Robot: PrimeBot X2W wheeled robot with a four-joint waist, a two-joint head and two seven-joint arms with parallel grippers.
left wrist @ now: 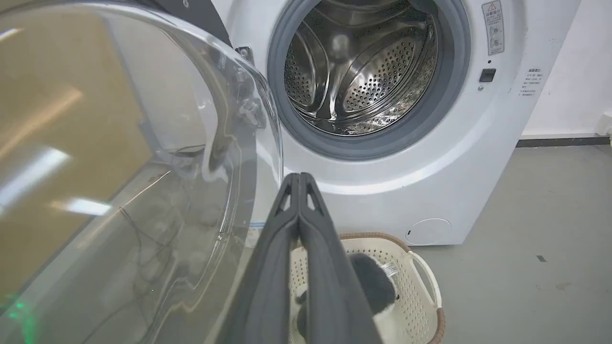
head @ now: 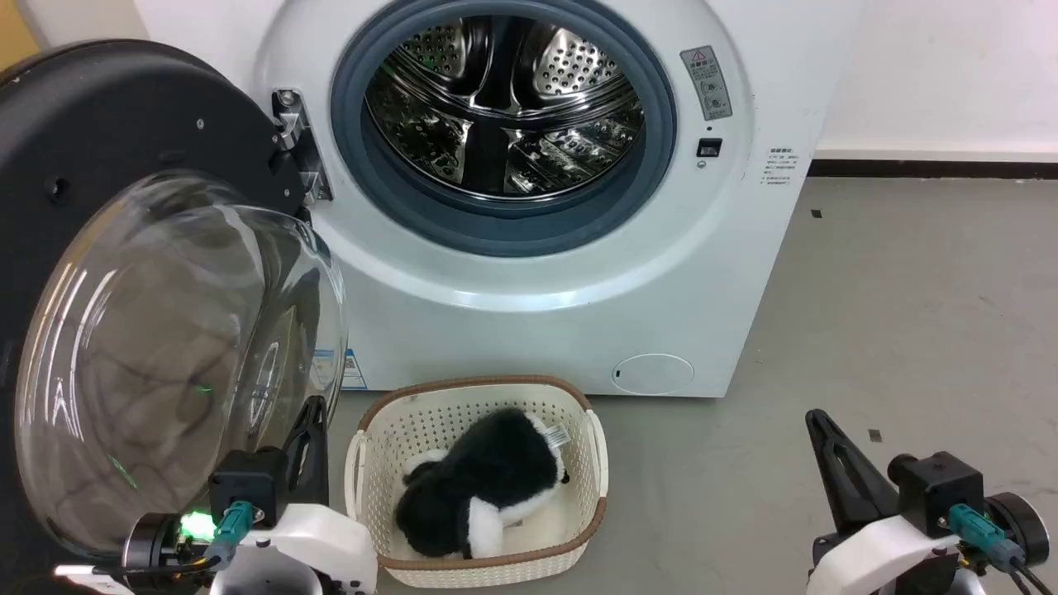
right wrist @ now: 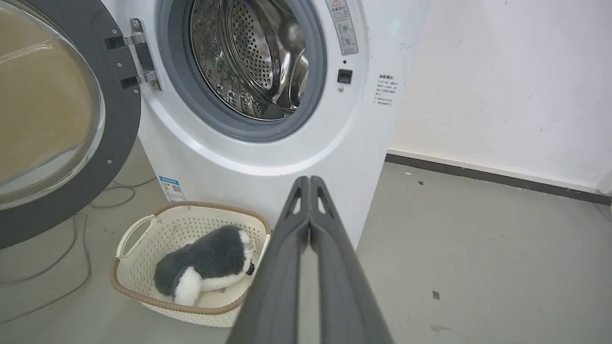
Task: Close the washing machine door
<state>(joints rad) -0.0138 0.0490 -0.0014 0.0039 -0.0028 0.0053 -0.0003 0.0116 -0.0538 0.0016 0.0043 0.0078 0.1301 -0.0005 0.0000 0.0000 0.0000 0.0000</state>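
Head view puts the washing machine door point(head: 165, 314) swung wide open just left of your left gripper point(head: 312, 417), fingers pinched together, so that arm, not the far, equally pinched right gripper point(head: 822, 426), is nearer.

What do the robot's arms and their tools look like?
Both arms end in rounded white shells. The left tool and right tool each have two long, dark grey fingers tapering to tips with small triangular cut-outs. Behind each sits a black box with a teal plug and black cable. A green light glows on the left wrist.
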